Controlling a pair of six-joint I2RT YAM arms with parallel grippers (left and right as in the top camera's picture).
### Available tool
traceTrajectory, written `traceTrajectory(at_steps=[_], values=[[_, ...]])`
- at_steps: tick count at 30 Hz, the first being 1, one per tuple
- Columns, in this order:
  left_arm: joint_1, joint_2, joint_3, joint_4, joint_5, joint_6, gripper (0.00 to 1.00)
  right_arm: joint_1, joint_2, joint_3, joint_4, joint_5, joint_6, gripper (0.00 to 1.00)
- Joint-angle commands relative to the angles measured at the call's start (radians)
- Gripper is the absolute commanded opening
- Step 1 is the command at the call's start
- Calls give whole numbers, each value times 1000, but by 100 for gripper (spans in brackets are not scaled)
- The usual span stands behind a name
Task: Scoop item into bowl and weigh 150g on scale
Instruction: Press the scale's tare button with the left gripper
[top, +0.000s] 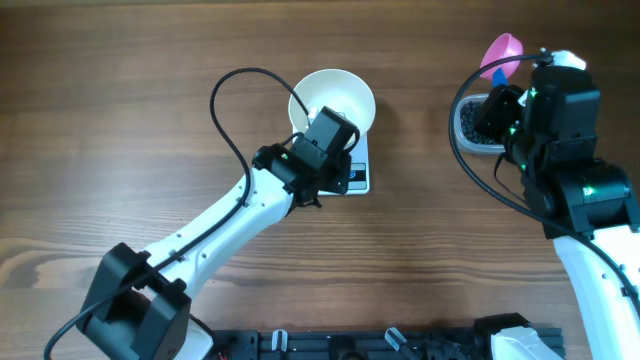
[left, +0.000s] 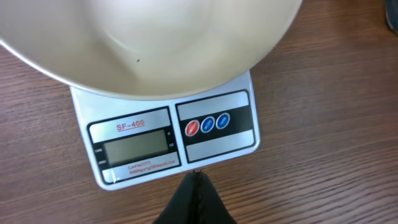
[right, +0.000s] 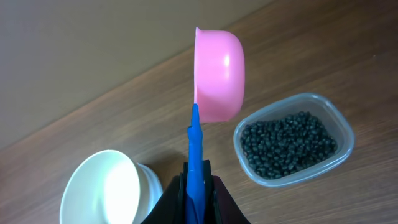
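Note:
The white bowl stands on the white scale; in the left wrist view the bowl looks empty. The scale shows a blank grey display and its buttons. My left gripper is shut on nothing, its tip at the scale's front edge. In the overhead view, that left gripper is mostly under its own arm. My right gripper is shut on the blue handle of a pink scoop, held on its side above the table. The black pellets lie in a clear tub.
The clear tub sits right of the scale, partly under my right arm, with the pink scoop raised behind it. The left arm's cable loops over the table left of the bowl. A black rail runs along the near edge.

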Motion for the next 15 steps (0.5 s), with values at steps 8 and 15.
traceTrajectory(at_steps=[8,15], values=[[44,-8,-124,194,106,108,4,-4,12,17,-3,76,-96,4],[2,6,-147,216,26,86,4,-4,58,17,-2,87,-121,4]])
